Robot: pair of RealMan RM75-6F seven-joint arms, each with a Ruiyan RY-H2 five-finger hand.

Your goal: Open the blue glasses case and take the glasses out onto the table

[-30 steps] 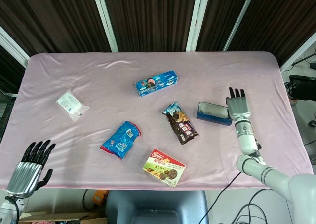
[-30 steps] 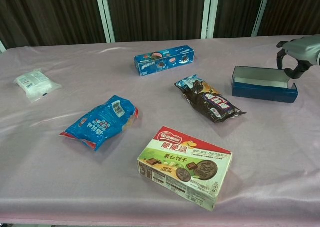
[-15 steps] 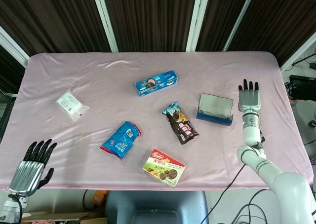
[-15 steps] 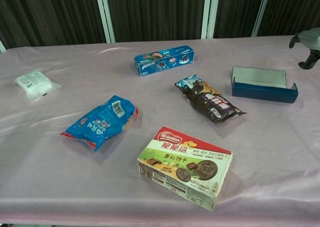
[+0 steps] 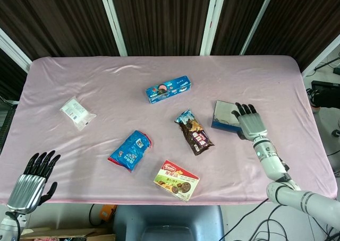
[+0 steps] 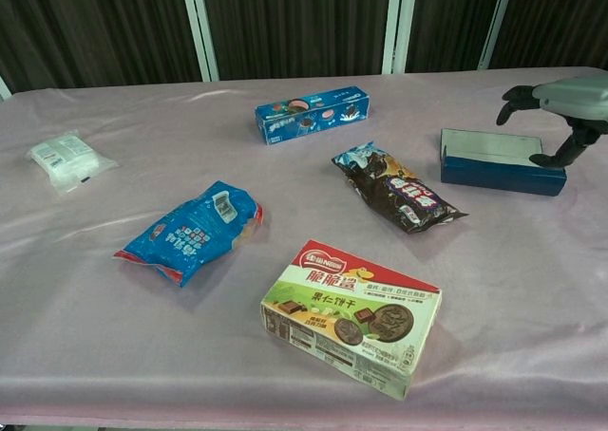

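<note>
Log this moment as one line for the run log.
glasses case: open, on table | right hand: open, above case | left hand: idle, above near-left table corner | glasses: not out

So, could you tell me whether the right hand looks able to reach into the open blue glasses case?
Probably yes: the right hand hovers over the open blue glasses case, fingers spread, lid up, nothing between them.

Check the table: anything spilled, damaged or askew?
Nothing spilled or damaged. The blue case lies open by the right hand, lid up. The snack packs lie at mixed angles, all intact. The left hand hovers over the table's near-left corner.
</note>
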